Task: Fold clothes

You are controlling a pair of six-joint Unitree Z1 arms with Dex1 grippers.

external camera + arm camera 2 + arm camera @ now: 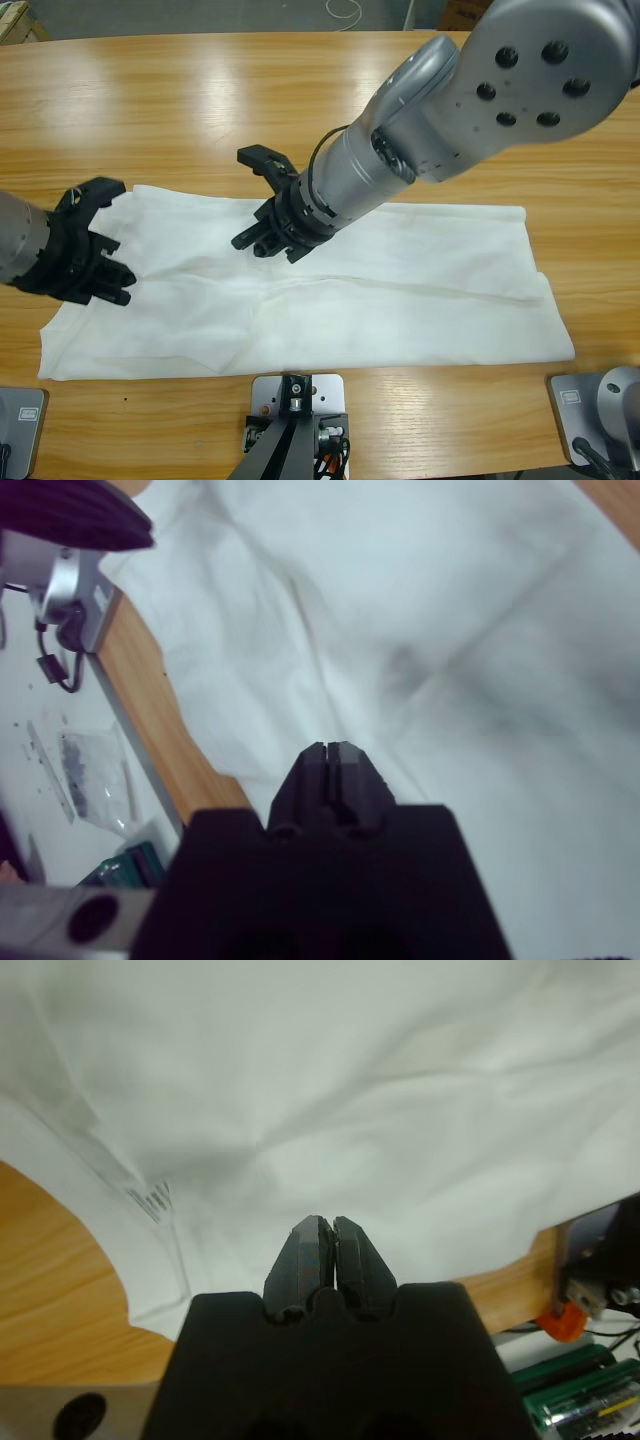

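The clothes are one white T-shirt [400, 290], lying flat and wrinkled along the wooden table [200, 100], long side left to right. My left gripper [112, 280] comes in from the left edge and hovers over the shirt's left end. In the left wrist view its jaws [330, 1225] are shut with nothing between them, above the fabric [400, 1080] near the curved neckline and its small printed label [150, 1200]. My right gripper [250, 240] reaches down from the upper right to the shirt's left-middle. Its jaws [327, 750] are shut too, just above the cloth [450, 630].
The right arm's large silver elbow [540, 70] hangs over the table's back right. Bare wood lies behind the shirt and in a narrow strip in front of it [150, 400]. The table's front edge [170, 740] shows in the right wrist view.
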